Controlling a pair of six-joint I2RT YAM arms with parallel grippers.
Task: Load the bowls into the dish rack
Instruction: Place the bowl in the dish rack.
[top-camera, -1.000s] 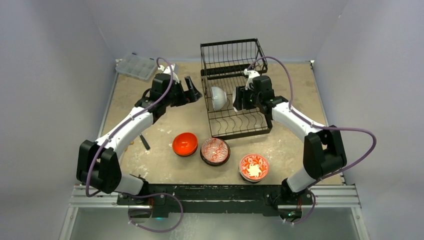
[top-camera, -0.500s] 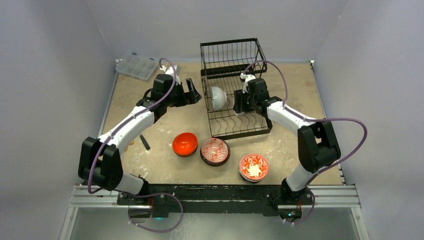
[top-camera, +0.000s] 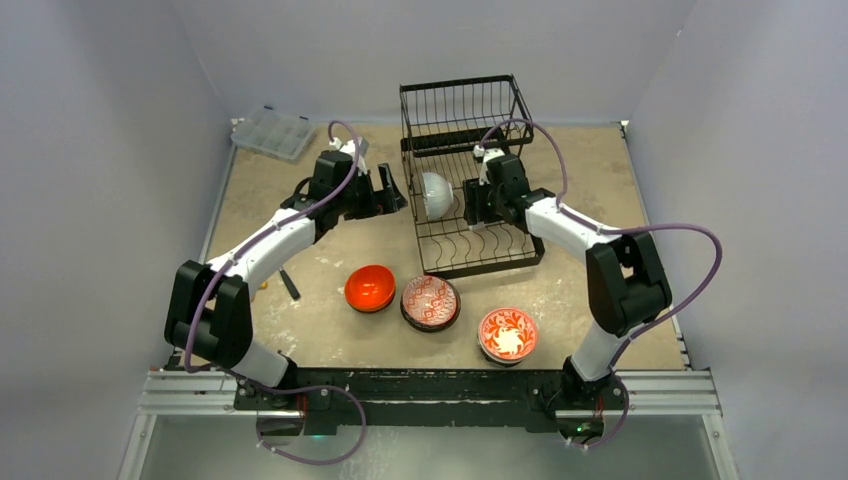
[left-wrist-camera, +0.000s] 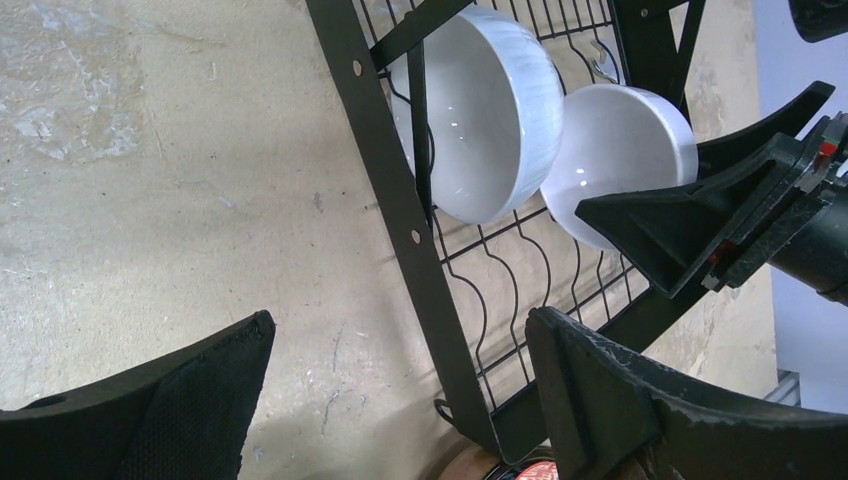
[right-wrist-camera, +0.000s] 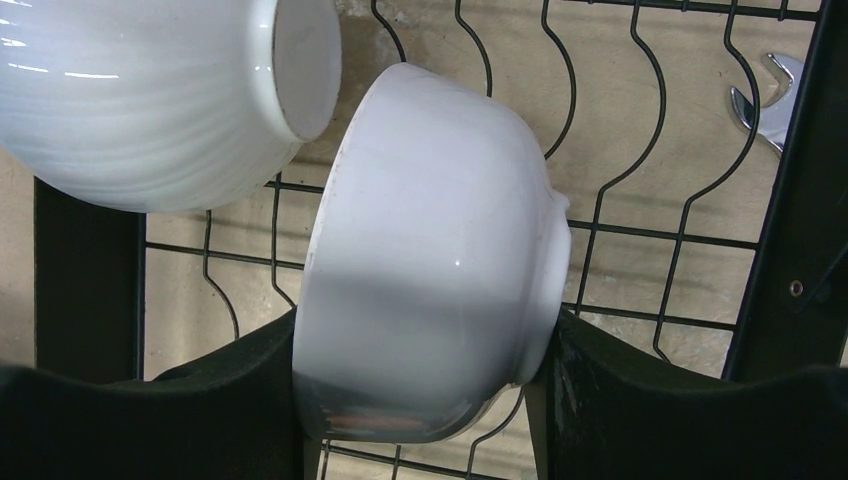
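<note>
Right fingers (right-wrist-camera: 150, 420) clamp white bowl (right-wrist-camera: 430, 260) inside dish rack (right-wrist-camera: 90, 260); left fingers (left-wrist-camera: 640, 400) wide, outside.

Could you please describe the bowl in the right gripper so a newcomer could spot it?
Find the black wire dish rack at the back. Of two white bowls over its base, it is the smooth bowl held by the right gripper, right of the ribbed bowl.

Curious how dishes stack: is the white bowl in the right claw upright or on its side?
On its side: the white bowl stands on edge in the right gripper, its foot sideways, above the dish rack.
</note>
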